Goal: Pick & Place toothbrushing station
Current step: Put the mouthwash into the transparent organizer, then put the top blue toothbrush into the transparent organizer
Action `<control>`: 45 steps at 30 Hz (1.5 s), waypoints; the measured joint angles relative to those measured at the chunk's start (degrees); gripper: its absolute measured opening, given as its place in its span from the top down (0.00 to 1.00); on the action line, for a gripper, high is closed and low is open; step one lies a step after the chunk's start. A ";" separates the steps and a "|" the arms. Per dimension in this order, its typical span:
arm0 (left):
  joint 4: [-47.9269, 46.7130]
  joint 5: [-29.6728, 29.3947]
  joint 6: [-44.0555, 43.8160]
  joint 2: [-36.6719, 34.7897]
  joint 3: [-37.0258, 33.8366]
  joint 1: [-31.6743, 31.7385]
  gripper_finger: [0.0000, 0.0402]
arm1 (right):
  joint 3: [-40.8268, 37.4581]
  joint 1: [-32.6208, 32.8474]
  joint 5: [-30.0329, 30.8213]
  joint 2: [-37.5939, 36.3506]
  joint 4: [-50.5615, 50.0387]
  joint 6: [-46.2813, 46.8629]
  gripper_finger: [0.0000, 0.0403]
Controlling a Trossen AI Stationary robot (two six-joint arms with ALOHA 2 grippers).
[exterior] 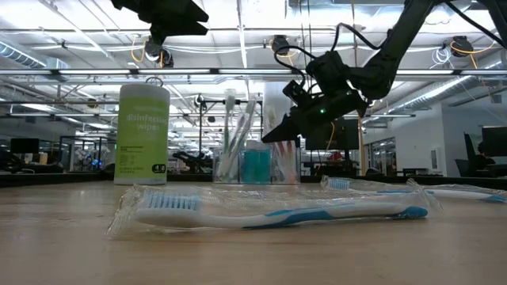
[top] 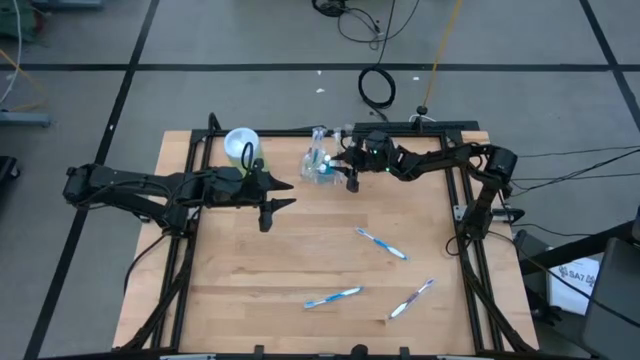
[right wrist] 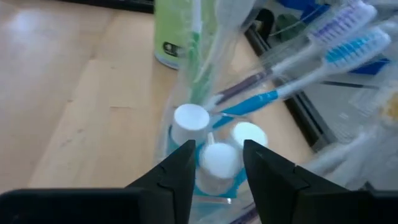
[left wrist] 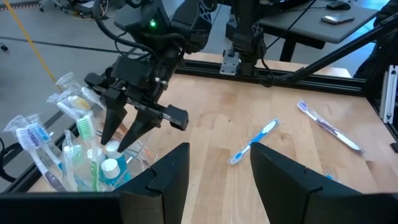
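The clear cup (top: 320, 168) stands on its base at the table's far middle. Blue, green and pinkish-white toothbrushes (left wrist: 37, 143) lean out of it, and three white-capped blue tubes (right wrist: 190, 117) stand inside. My right gripper (right wrist: 217, 180) reaches slanting down into the cup from the right, open, with one tube's white cap (right wrist: 219, 158) between its fingers. In the left wrist view its fingers (left wrist: 109, 124) spread in a V above the caps. My left gripper (top: 278, 197) hovers open to the left of the cup with nothing between its fingers. My right gripper has its two fingers on either side of the middle tube's white cap (right wrist: 219, 158), coming at it from above and from the table's right. I cannot tell whether the fingers touch the cap. The tube stands upright in the cup.
A green canister with a pale lid (top: 241, 146) stands left of the cup. Three wrapped toothbrushes lie on the near half of the table (top: 382, 243) (top: 333, 297) (top: 412, 298). A black frame (top: 470, 230) runs along the table's edges.
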 joint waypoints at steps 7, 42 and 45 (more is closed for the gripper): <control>-0.02 0.00 0.00 0.01 0.00 0.01 0.56 | -0.02 1.24 2.82 -0.81 -0.15 -0.44 0.55; -0.02 0.00 0.02 0.01 0.01 0.00 0.56 | -9.00 33.35 19.09 -24.13 -49.57 37.98 0.47; 0.07 0.00 0.01 0.01 0.00 0.00 0.56 | -13.78 34.04 19.33 -24.13 -40.39 37.57 0.47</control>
